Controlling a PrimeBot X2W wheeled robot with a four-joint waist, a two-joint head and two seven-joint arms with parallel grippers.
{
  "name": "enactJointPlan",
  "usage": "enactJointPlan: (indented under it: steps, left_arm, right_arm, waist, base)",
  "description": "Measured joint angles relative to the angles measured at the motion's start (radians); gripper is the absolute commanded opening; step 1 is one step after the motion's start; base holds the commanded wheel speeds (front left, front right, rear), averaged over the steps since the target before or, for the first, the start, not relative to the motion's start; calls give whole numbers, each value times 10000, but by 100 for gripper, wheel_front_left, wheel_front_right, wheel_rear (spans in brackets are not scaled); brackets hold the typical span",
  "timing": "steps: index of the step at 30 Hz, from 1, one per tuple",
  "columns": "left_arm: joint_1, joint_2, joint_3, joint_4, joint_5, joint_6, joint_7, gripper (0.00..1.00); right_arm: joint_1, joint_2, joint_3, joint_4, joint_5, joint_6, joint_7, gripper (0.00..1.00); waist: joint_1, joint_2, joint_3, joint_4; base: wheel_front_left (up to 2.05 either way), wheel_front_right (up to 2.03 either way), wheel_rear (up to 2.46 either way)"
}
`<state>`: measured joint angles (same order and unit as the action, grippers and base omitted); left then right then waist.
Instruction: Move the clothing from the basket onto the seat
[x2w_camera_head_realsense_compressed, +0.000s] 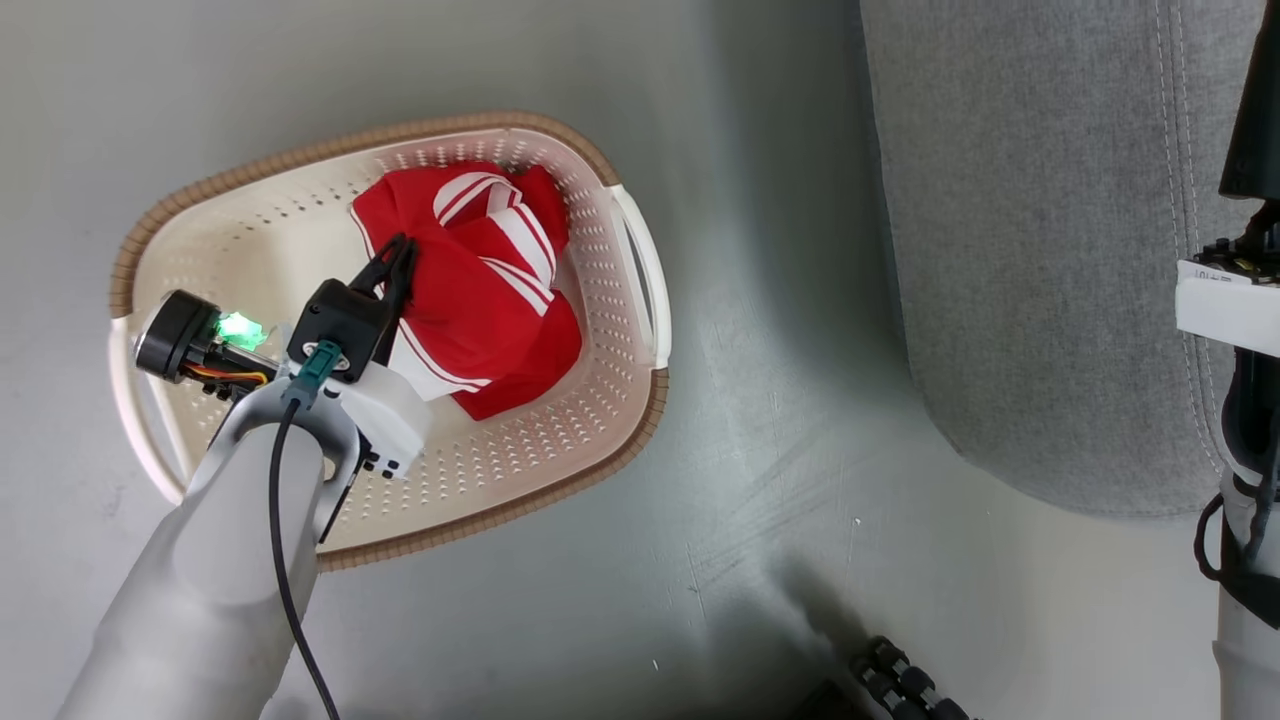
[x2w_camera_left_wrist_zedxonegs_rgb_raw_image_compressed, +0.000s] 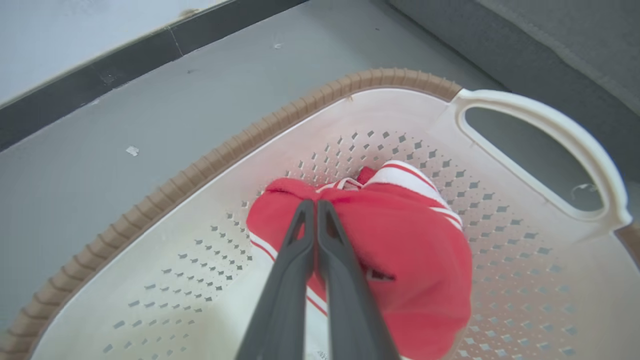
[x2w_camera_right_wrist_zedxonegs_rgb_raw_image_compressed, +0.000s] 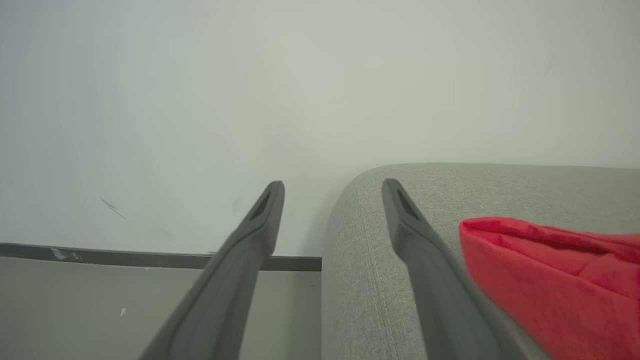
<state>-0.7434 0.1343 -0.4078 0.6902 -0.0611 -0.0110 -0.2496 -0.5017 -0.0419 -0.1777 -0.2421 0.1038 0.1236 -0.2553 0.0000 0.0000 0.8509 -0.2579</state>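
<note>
L claw (x2w_camera_left_wrist_zedxonegs_rgb_raw_image_compressed: 316, 204) clamped on striped garment (x2w_camera_left_wrist_zedxonegs_rgb_raw_image_compressed: 410, 240) in basket (x2w_camera_left_wrist_zedxonegs_rgb_raw_image_compressed: 200, 165); R claw (x2w_camera_right_wrist_zedxonegs_rgb_raw_image_compressed: 332, 187) open beside red garment (x2w_camera_right_wrist_zedxonegs_rgb_raw_image_compressed: 550, 270) on sofa (x2w_camera_right_wrist_zedxonegs_rgb_raw_image_compressed: 500, 190).

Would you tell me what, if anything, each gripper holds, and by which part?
The left gripper pinches a fold at the edge of the red striped garment in the basket; the right gripper is open and empty.

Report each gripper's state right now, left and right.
Left gripper: shut on the striped red garment in the basket.
Right gripper: open, holding nothing.
</note>
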Motion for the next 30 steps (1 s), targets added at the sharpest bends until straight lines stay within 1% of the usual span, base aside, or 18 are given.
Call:
enactJointPlan:
  steps: [2, 6, 11, 14, 23, 30]
  left_arm:
    - [133, 29, 63, -313, 0, 19, 0, 0]
    - [261, 73, 171, -1388, 0, 132, -4, 0]
    - [364, 222, 336, -2723, 0, 261, -27, 0]
    - [404, 322, 403, -3354, 2, 265, -27, 0]
    - [887, 598, 558, -4995, 2, 316, -29, 0]
    - [1319, 803, 564, -5760, 2, 290, -29, 0]
  right_arm:
    - [0, 0, 15, 56, -2, 0, -2, 100]
    - [-6, -2, 136, 244, -15, 0, -2, 100]
    - [-111, -17, 428, 378, -127, 0, -2, 100]
    - [-192, -100, 673, 548, -268, 0, -2, 100]
    - [-206, -508, 1233, 1009, -336, 0, -2, 100]
    - [-174, -972, 1941, 1501, -337, 0, -2, 100]
  waist:
    - [0, 0, -125, 74]
    - [0, 0, -393, 239]
    - [0, 0, -775, 465]
    - [0, 0, -1033, 603]
    - [0, 0, -1948, 1003]
    - [0, 0, -2767, 1276]
  base:
    - [0, 0, 0]
    - [0, 0, 0]
    - [0, 0, 0]
    - [0, 0, 0]
    - [0, 0, 0]
    - [0, 0, 0]
